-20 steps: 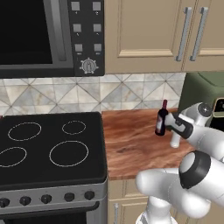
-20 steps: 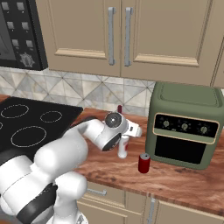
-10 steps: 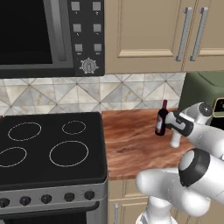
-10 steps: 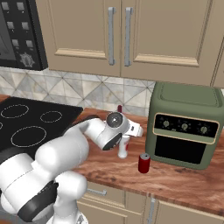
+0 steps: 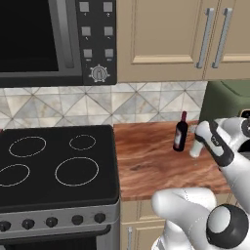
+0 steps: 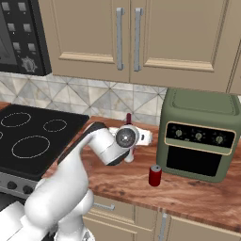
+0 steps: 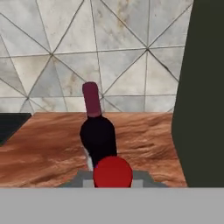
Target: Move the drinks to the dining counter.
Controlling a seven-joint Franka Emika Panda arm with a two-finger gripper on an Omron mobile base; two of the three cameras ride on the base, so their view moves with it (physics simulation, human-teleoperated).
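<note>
Just above the narrow wood counter [image 5: 146, 166] a white bottle [image 5: 195, 148] with a red cap [image 7: 113, 171] is held upright, and my gripper [image 7: 113, 178] is shut on it just below the cap. Close behind it stands the dark wine bottle [image 7: 98, 136], also seen beside my hand [image 5: 180, 134]. In the right base view my hand covers most of the white bottle [image 6: 128, 157]. The short red can [image 6: 155, 175] stands apart, nearer the counter's front edge. The dining counter is out of view.
A green countertop oven [image 6: 200, 136] stands right beside the bottles, its dark side wall [image 7: 205, 87] close to my hand. A black cooktop [image 5: 53, 166] adjoins the counter on the left. A microwave [image 5: 49, 39], wall cabinets and a tiled backsplash rise behind.
The jaws have closed from wide open onto the white bottle. The arm has moved; the other drinks have stayed where they were.
</note>
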